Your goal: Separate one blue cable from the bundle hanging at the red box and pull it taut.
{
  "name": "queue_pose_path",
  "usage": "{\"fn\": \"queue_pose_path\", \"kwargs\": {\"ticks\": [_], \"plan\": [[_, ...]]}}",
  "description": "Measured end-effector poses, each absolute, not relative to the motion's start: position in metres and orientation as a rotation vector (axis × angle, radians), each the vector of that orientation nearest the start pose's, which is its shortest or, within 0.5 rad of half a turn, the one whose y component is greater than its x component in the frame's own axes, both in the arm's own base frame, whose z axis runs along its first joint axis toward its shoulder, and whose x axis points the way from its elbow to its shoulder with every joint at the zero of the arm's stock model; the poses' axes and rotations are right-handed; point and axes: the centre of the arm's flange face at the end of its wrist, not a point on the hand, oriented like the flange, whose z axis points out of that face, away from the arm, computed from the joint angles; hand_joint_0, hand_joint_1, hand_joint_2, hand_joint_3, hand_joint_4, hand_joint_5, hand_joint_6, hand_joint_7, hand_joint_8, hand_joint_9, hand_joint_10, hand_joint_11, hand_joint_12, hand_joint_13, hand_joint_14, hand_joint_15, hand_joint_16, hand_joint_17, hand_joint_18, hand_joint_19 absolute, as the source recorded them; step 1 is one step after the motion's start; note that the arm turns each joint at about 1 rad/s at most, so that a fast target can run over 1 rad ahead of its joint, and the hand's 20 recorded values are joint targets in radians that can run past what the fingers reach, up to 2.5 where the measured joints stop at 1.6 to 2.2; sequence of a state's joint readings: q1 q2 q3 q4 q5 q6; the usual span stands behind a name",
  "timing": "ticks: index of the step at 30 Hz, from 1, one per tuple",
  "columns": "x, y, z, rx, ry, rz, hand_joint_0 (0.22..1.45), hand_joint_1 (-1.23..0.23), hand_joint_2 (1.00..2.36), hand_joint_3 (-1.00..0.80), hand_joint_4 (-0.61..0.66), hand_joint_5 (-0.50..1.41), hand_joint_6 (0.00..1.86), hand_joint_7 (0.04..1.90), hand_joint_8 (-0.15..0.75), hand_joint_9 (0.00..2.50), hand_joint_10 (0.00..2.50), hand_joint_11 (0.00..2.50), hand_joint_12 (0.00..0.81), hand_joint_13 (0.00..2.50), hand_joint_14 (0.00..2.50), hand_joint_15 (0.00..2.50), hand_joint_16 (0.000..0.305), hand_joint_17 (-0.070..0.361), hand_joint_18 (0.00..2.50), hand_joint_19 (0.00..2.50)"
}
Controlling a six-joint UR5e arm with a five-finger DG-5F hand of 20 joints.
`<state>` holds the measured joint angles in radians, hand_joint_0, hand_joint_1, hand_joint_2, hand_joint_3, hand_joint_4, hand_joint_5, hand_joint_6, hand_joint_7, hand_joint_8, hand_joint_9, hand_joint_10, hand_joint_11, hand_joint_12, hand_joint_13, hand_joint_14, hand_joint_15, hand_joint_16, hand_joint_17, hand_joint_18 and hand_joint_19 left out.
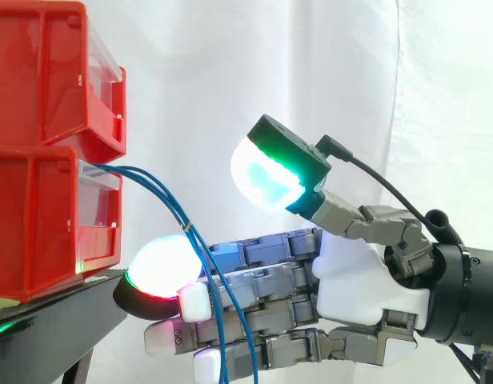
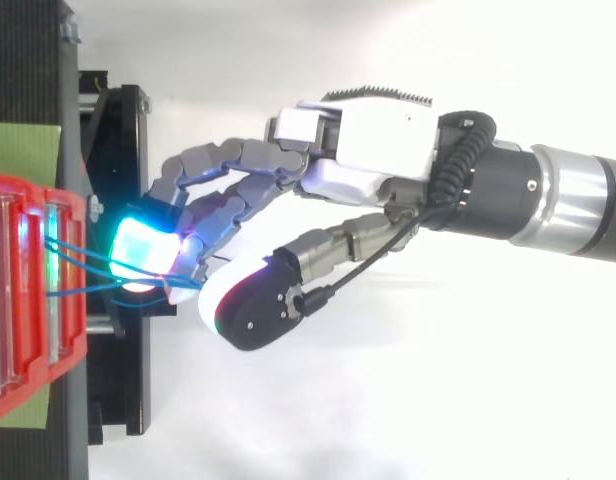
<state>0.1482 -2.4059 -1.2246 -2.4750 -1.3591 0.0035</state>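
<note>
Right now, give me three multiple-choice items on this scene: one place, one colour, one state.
1. Where do the cables start?
A red bins
B curtain
C arm's wrist

2. Cable colour?
A green
B blue
C yellow

3. The hand is:
A fisted
B pinching a cable
C open

Answers:
1 A: they run out from the bins' front.
2 B: blue in both views.
3 C: fingers only partly curled, thumb raised clear of the cables.
</note>
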Motion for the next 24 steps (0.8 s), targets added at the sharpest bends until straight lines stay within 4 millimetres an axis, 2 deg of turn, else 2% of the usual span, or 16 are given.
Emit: {"fn": "queue_pose_path", "kwargs": {"ticks": [9, 12, 17, 20, 22, 24], "plan": [[0.7911, -0.0284, 0.1849, 1.106, 1.019, 1.276, 0.63, -0.68, 1.00, -0.47, 0.31, -0.13, 0.50, 1.02, 0.342, 0.89, 0.01, 0.56, 0.339, 0.67, 0.01, 0.33, 0.041, 0.093, 0.58, 0.50], [0.7909, -0.0273, 0.1847, 1.107, 1.021, 1.276, 0.64, -0.63, 1.01, -0.43, 0.28, -0.12, 0.50, 1.10, 0.347, 0.92, 0.01, 0.58, 0.342, 0.70, 0.01, 0.34, 0.041, 0.092, 0.59, 0.50], [0.7902, -0.0290, 0.1840, 1.113, 1.028, 1.279, 0.64, -0.63, 1.01, -0.38, 0.22, -0.11, 0.50, 1.22, 0.353, 0.93, 0.01, 0.59, 0.343, 0.71, 0.01, 0.35, 0.041, 0.093, 0.61, 0.50], [0.7892, -0.0316, 0.1829, 1.116, 1.042, 1.283, 0.64, -0.63, 1.01, -0.37, 0.20, -0.12, 0.54, 1.16, 0.351, 0.92, 0.01, 0.58, 0.342, 0.71, 0.01, 0.35, 0.041, 0.093, 0.61, 0.50], [0.7886, -0.0332, 0.1823, 1.117, 1.053, 1.288, 0.64, -0.64, 1.01, -0.35, 0.17, -0.14, 0.64, 1.04, 0.350, 0.92, 0.01, 0.59, 0.343, 0.72, 0.01, 0.35, 0.041, 0.093, 0.62, 0.50], [0.7880, -0.0356, 0.1817, 1.121, 1.060, 1.291, 0.64, -0.64, 1.01, -0.34, 0.16, -0.15, 0.67, 1.00, 0.347, 0.91, 0.01, 0.61, 0.344, 0.72, 0.01, 0.35, 0.042, 0.093, 0.62, 0.50]]}}
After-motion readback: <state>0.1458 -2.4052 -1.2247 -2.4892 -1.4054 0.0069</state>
